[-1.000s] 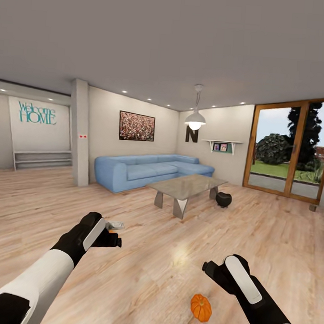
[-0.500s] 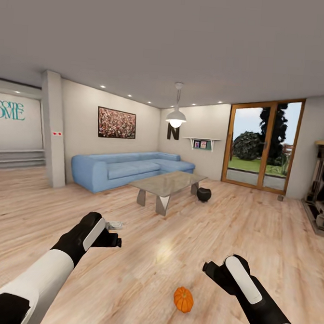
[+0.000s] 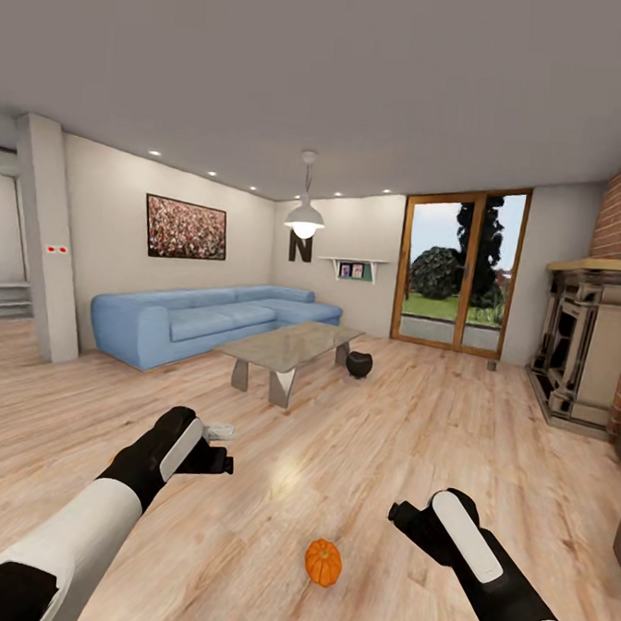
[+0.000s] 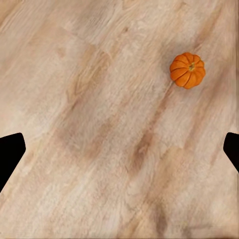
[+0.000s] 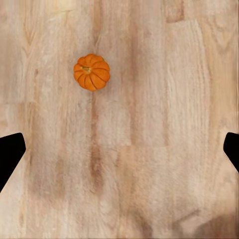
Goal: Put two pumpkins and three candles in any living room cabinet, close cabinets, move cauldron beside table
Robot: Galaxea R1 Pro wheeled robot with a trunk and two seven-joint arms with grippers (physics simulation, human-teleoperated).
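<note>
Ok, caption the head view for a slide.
Both grippers, left and right, open above a pumpkin on the floor; cauldron beside the table.

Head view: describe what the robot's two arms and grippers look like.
Both arms have smooth white forearm shells that end in matte black wrist sections. The left gripper and right gripper are black, each housing topped by an elongated light-grey rounded panel. The fingers are short and black. No cables or markings are visible.

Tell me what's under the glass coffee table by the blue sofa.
Under the coffee table only bare wood floor and the table's own grey angled legs show. The black cauldron sits on the floor beside its far end, not beneath it. The floor behind the legs is hidden.
</note>
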